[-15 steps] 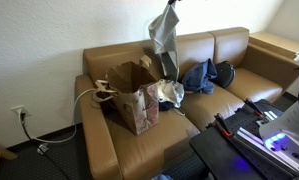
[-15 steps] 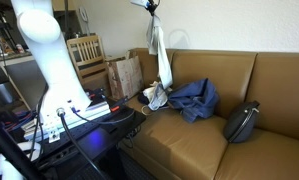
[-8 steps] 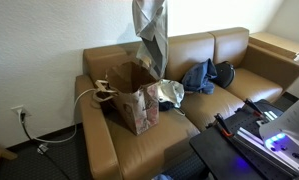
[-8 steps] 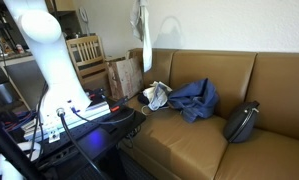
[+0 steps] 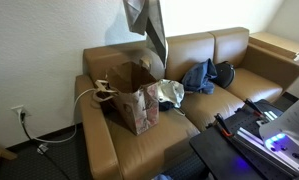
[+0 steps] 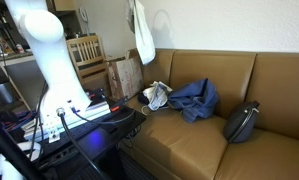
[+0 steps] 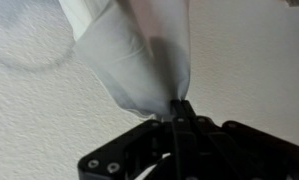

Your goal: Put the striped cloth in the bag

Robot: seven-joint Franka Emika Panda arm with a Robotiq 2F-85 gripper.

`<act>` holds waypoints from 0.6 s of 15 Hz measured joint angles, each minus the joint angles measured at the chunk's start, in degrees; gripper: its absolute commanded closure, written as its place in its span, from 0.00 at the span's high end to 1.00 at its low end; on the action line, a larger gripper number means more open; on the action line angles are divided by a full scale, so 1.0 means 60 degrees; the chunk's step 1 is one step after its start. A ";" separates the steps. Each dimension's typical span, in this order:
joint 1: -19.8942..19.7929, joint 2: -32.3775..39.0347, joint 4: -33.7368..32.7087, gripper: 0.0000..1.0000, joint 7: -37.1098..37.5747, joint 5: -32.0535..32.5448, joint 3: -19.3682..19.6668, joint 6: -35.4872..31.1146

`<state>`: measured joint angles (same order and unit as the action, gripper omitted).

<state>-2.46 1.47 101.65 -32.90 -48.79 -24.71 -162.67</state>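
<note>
Room: tan sofa [image 5: 239, 88] against a white wall.
Bag [image 5: 135, 98]: brown paper, upright on the sofa's end seat, mouth open.
Cloth [image 5: 147, 22]: hangs high in the air over the bag, not touching it.
Hand [image 7: 179, 108]: pressed together, pinching the cloth's top end.
Nearby: blue garment [image 5: 199, 76] on the seat.

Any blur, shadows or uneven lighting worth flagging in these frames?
Wrist view: the striped cloth is very close and soft, stripes unreadable, with the gripper shut on it. In an exterior view the striped cloth throws a faint shadow on the wall. Both exterior views are unevenly lit.
</note>
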 measured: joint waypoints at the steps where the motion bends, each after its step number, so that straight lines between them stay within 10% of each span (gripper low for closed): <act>1: 0.0079 -0.0031 -0.0141 0.00 -0.0724 -0.0625 -0.0116 -0.0023; 9: 0.0306 -0.0811 -0.0631 0.00 -0.6688 -0.6310 -0.0282 0.0565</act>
<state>-0.62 -3.39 97.87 -73.03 -86.66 -26.41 -159.28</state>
